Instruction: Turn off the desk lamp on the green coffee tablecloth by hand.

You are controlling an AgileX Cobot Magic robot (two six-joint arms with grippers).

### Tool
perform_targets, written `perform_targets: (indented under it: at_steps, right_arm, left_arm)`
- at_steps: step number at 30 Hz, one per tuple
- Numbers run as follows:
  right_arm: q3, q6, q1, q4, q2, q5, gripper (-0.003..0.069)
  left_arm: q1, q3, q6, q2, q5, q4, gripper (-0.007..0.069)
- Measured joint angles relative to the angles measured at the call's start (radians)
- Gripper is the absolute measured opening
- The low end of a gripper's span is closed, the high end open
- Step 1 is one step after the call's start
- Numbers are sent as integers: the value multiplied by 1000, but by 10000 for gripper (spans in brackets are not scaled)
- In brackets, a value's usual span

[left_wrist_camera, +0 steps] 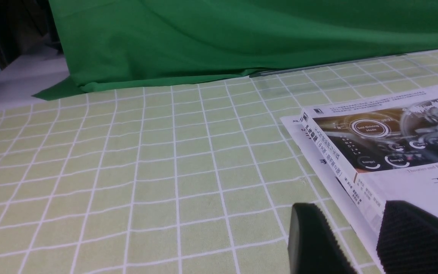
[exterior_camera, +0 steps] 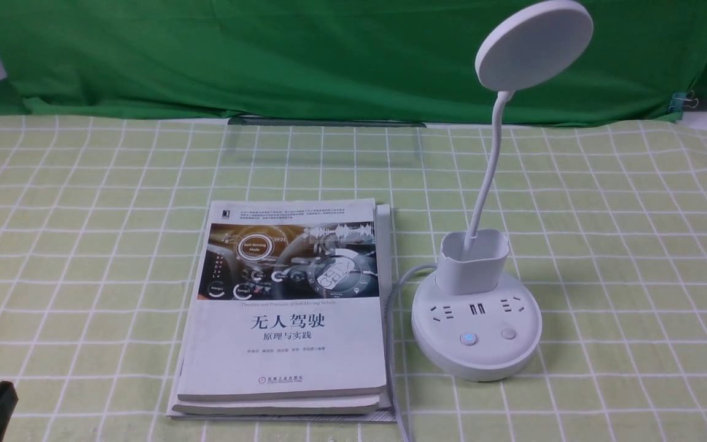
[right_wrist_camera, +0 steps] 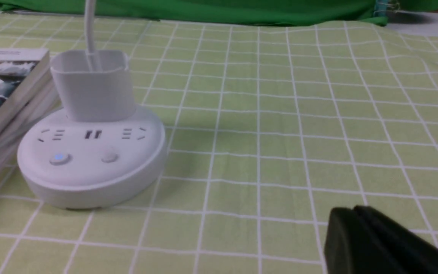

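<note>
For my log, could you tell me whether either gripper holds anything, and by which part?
Nothing is held; left gripper open, right gripper shut, both empty.

White desk lamp (exterior_camera: 472,264) stands upright on the checked green coffee tablecloth (exterior_camera: 636,245), one button (exterior_camera: 467,339) seemingly lit blue

You get bright, even, diffuse light in all three views, with no harsh glare. Shadows on the green coffee tablecloth (exterior_camera: 623,202) are soft and faint, the plainest a pale smudge beside the base of the desk lamp (exterior_camera: 488,362). A small blue glow shows on one button (exterior_camera: 467,339). The front view is sharp. The right wrist view is soft throughout, with the right tool (right_wrist_camera: 356,224) a dark blur. The left wrist view is crisper, though the left tool (left_wrist_camera: 359,236) sits slightly unfocused at the frame edge
</note>
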Motion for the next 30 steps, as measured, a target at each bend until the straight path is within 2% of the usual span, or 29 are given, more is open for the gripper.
perform_targets:
  at_steps: [30]
  right_arm:
    - [40, 0, 0, -8, -54, 7, 72]
  left_arm:
    - [0, 0, 0, 0, 0, 0, 242]
